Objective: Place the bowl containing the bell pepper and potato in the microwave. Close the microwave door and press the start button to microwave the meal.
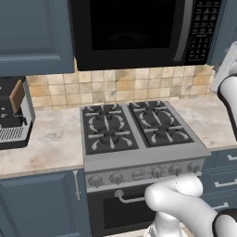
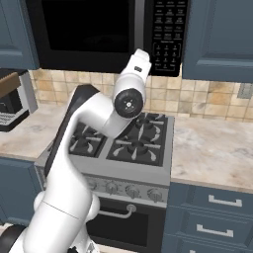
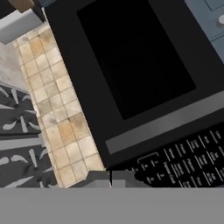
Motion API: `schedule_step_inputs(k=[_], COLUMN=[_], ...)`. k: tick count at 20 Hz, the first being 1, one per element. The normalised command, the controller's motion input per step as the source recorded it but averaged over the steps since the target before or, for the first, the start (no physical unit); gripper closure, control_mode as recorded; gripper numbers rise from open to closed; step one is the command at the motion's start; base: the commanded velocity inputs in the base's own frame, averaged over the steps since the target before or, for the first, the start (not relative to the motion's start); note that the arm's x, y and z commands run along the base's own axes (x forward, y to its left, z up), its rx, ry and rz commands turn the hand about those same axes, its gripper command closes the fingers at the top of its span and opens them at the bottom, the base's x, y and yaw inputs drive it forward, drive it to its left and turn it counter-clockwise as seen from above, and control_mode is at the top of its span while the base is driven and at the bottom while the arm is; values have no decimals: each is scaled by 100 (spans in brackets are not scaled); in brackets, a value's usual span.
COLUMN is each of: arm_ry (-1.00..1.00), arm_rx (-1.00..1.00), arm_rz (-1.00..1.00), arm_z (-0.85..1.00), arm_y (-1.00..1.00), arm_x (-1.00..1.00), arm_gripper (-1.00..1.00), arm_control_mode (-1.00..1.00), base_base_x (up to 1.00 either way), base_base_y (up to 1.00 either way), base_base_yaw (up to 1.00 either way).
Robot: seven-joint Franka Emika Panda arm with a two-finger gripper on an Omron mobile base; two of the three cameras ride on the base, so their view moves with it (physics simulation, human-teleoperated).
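I had the tool (image 3: pixel 109 178) pressed together, empty, just off the keypad (image 3: pixel 188 159); the microwave (image 1: pixel 139 32) hung over the stove, door (image 3: pixel 131 57) closed. Rolled view, I feared hitting a wrong key.

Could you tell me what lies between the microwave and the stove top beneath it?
A strip of tan tiled wall separates the microwave from the stove top. The left base view shows it best; nothing stands on the burners.
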Motion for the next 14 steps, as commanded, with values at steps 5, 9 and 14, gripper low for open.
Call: schedule_step_inputs(k=[5, 9, 14], arm_ry=[0, 0, 0], arm_rx=[2, 2, 3], arm_rz=[0, 0, 0], arm_z=[0, 0, 0], arm_y=[0, -12, -20], arm_x=[18, 22, 24], arm_gripper=[100, 100, 100], arm_control_mode=[-100, -100, -100], base_base_x=[0, 0, 0], base_base_y=[0, 0, 0], base_base_yaw=[0, 0, 0])
